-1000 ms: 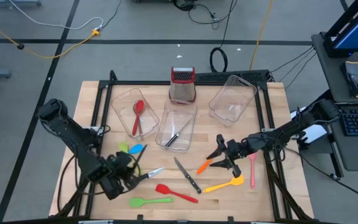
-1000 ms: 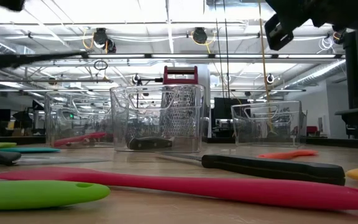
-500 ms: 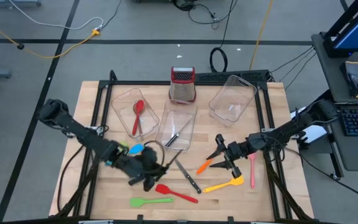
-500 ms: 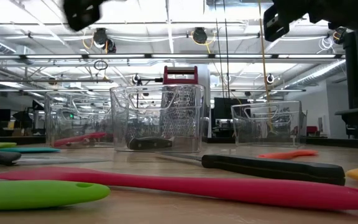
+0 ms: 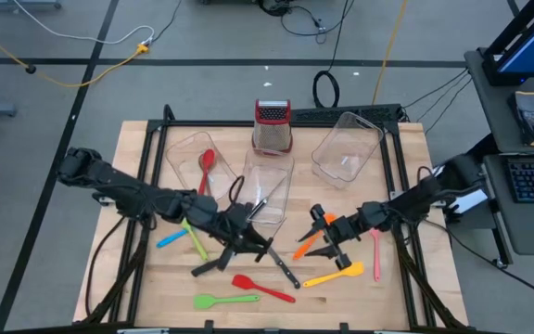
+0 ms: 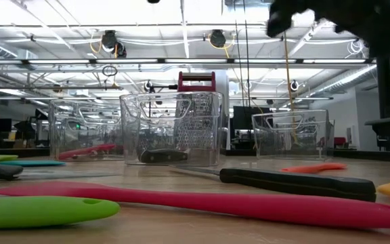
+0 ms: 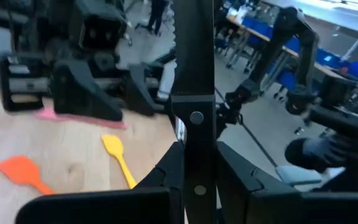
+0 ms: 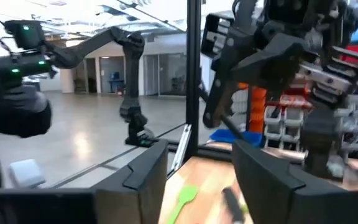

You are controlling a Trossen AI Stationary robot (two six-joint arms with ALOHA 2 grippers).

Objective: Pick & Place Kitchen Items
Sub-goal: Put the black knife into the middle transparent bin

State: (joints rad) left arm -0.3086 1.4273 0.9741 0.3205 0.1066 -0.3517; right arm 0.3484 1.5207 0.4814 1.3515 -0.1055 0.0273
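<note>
Currently, a black-handled steel knife (image 7: 194, 93) with riveted grip is clamped between the closed fingers of the left gripper (image 5: 239, 243). This gripper is raised above the middle of the wooden table (image 5: 137, 148), just in front of the middle clear plastic tub (image 5: 265, 190). The middle tub contains one further black-handled knife.

A second black-handled knife (image 5: 281, 267) lies flat on the table just beside the left gripper. A red spatula (image 5: 262, 288) and a green spatula (image 5: 222, 301) lie near the front edge. A blue spatula (image 5: 170, 239) and a lime-green spatula (image 5: 194, 240) lie under the left arm, close together.

The right gripper (image 5: 327, 237) is positioned above the handle end of an orange spatula (image 5: 304, 249). Its fingers stand apart, and the right wrist view shows nothing between them. A yellow spatula (image 5: 334, 275) lies just in front of this gripper, and a pink spatula (image 5: 375, 250) lies beside it on the outer side.

A red spoon (image 5: 205, 172) rests inside the left clear plastic tub (image 5: 185, 148). The right clear plastic tub (image 5: 346, 148) stands tilted at the rear. A steel box grater with a red top (image 5: 272, 125) stands upright between the tubs at the back edge.
</note>
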